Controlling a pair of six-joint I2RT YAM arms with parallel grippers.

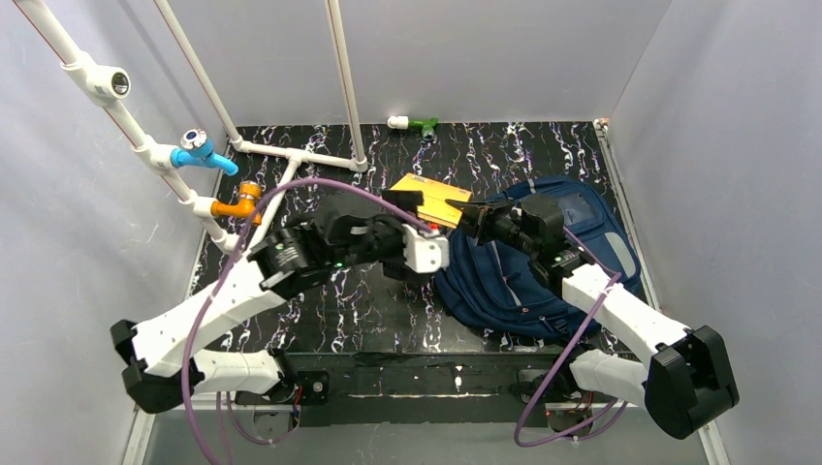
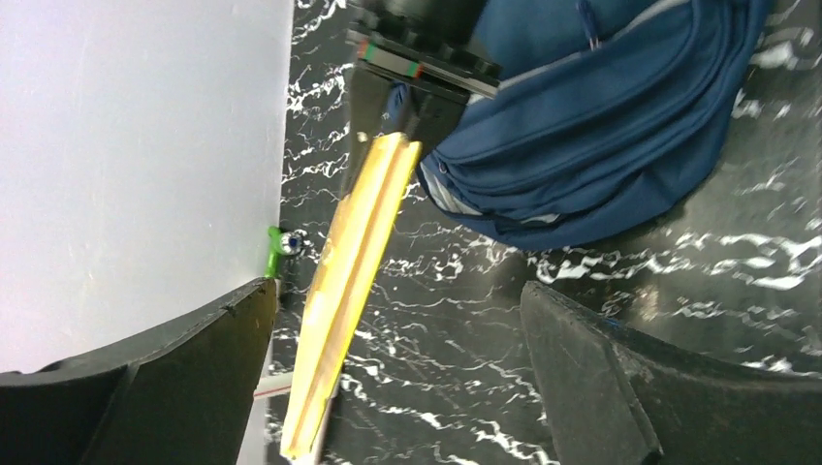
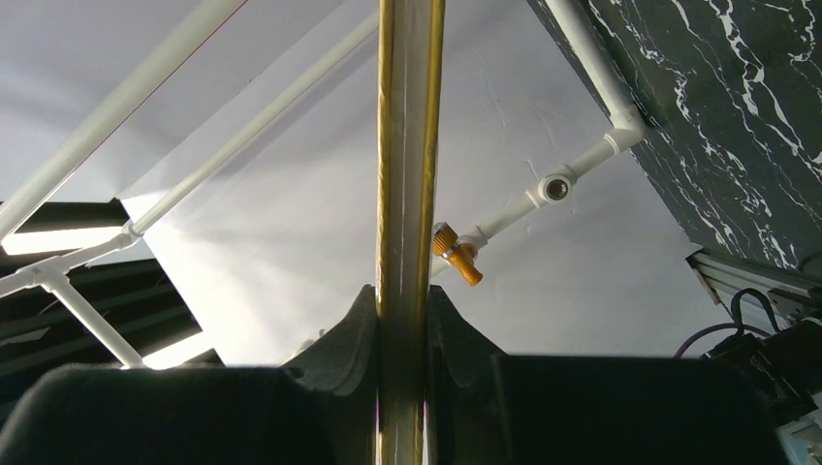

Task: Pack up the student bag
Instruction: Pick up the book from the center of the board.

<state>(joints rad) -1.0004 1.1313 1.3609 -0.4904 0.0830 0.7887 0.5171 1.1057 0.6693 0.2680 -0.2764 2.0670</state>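
Black marbled tabletop: carries everything; both arms reach over it from their bases at the near edge.
Left gripper: jaws spread about as wide as they go and holding nothing. Its fingers stand on either side of the yellow book without touching it. This is probably so it can catch or steady the free end.
Student bag: navy backpack lying slumped on the right half of the table, partly beneath the right arm. Its left edge is just beside the spot where the book is gripped. Whether a compartment is unzipped cannot be told.
Right gripper: closed narrowly on the book, one finger pressed to each cover. Gripping the thin edge keeps the book rigid and lets it be aimed like a blade.
Yellow book: thin and held off the table. It juts left and far from the bag's far-left corner and appears edge-on in both wrist views.
Step judged: the book is gripped but not yet in the bag, so packing looks early. The next move probably needs the book turned toward an opening.
Risk judged: the soft fabric may fold shut against the book's leading edge.
White pipe frame: stands far left with a blue valve and an orange valve, well apart from the bag.
Green fitting: lies at the far edge.
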